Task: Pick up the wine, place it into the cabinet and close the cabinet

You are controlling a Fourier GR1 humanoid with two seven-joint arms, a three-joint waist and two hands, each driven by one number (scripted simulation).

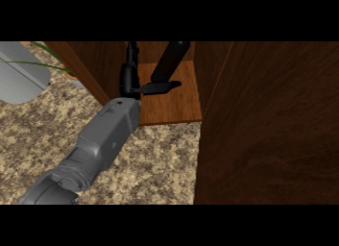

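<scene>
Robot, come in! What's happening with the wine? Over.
Left hand open beside the wine; right hand unseen. Wine tilted on the cabinet shelf. Door not yet closed.

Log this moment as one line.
left hand: open, inside cabinet beside wine | wine: on shelf, tilted | door: open | right hand: not in view

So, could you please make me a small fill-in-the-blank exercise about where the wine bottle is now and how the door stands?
1. The wine bottle leans, not upright, inside the ____.
2. The wooden door at the view's right is ____, not closed.
3. The black hand beside the bottle belongs to a ____ forearm.

Missing words: cabinet; open; grey.
</scene>
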